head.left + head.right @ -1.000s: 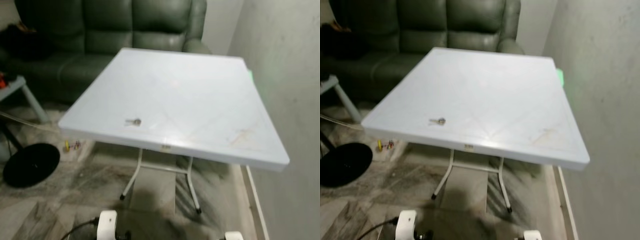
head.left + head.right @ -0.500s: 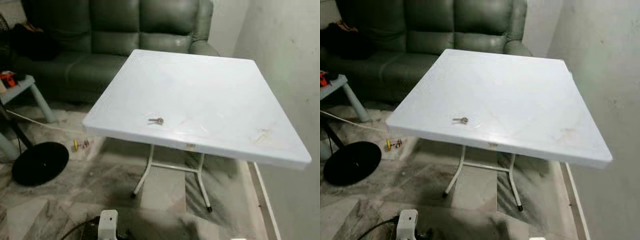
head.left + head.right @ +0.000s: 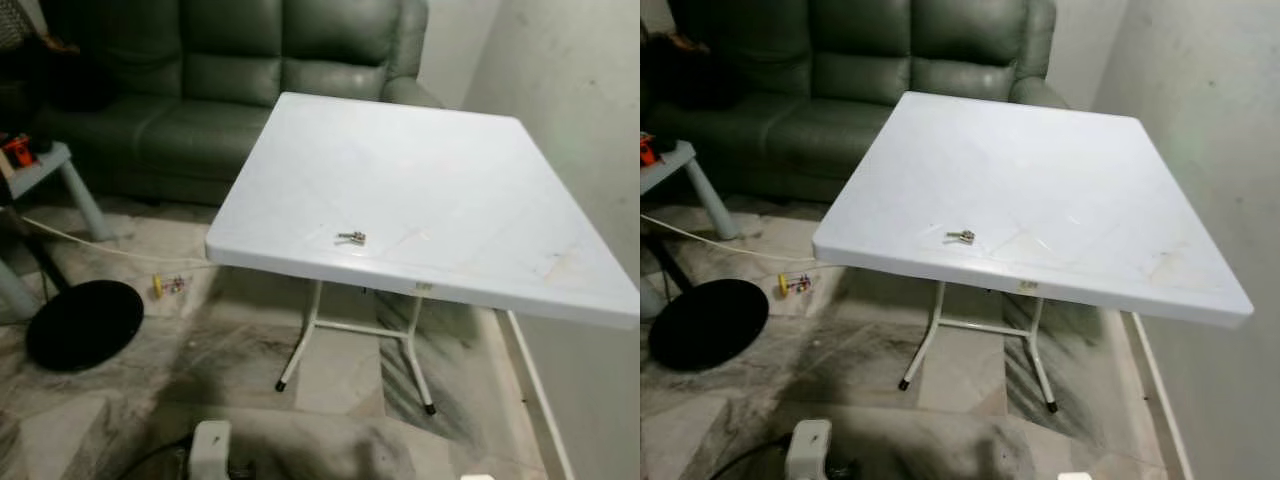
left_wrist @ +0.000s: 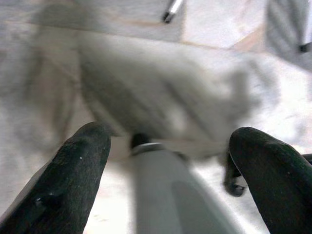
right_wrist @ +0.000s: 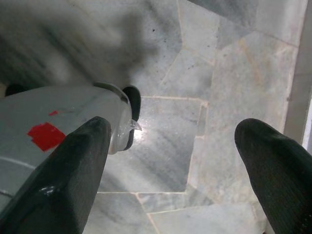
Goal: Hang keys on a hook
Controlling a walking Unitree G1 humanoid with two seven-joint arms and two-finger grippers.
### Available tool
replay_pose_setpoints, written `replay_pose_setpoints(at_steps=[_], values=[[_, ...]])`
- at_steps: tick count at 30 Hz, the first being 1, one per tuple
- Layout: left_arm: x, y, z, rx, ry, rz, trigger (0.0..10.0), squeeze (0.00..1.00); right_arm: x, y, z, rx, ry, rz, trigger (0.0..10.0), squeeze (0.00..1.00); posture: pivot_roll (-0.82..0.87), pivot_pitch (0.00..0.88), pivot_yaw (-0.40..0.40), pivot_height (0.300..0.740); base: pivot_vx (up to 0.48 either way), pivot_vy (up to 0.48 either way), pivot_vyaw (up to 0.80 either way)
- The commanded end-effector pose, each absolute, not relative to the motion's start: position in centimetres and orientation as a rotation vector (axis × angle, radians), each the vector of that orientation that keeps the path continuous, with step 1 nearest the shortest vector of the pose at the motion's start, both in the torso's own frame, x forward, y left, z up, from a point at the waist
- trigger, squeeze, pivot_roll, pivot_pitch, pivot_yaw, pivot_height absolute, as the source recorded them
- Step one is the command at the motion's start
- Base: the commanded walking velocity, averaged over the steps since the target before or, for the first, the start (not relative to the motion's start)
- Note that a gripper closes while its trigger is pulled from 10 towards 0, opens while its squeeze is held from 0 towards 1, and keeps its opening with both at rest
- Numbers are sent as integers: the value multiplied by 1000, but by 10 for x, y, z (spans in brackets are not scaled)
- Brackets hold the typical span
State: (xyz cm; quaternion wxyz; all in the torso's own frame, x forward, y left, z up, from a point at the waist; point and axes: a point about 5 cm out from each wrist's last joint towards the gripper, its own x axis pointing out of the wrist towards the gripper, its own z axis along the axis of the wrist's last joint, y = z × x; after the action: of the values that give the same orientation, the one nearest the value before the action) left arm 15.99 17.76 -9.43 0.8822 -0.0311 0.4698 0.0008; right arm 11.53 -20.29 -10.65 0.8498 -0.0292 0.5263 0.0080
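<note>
left gripper: jaws spread wide, empty, low over the floor
right gripper: same, gaping, idle
keys: centre frame, flat near table front edge; probably light, stiff, slippery, so pinch the ring

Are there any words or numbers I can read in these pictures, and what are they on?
None can be read.
Small sticker on the front edge of the white table, at: too small and blurred to read.
Red patch on the robot's leg: no letters show.
The keys: no readable tag.
</note>
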Motion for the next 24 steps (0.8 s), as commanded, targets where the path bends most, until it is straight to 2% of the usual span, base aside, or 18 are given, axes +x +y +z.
replay_pose_setpoints(at_steps=[1, 8, 13, 20, 24], values=[[166, 166, -92, -77, 959, -23, 10000, 0, 110, -195, -109, -47, 1133, 55, 10000, 0, -22, 0, -54, 715, 0, 0, 0], [169, 162, -91, -62, 940, -58, 10000, 0, 117, -195, -107, -51, 1104, 69, 10000, 0, -20, 0, -55, 715, 0, 0, 0], [184, 156, -83, -62, 860, -97, 10000, 0, 134, -195, -101, -50, 1031, 88, 10000, 0, -24, 0, -47, 715, 0, 0, 0], [229, 149, -53, -84, 626, -160, 10000, 0, 196, -187, -70, -32, 753, 175, 10000, 0, -11, 0, -46, 715, 0, 0, 0], [251, 153, -34, -111, 506, -150, 10000, 0, 219, -186, -53, -23, 631, 194, 10000, 0, -7, 0, -47, 715, 0, 0, 0]])
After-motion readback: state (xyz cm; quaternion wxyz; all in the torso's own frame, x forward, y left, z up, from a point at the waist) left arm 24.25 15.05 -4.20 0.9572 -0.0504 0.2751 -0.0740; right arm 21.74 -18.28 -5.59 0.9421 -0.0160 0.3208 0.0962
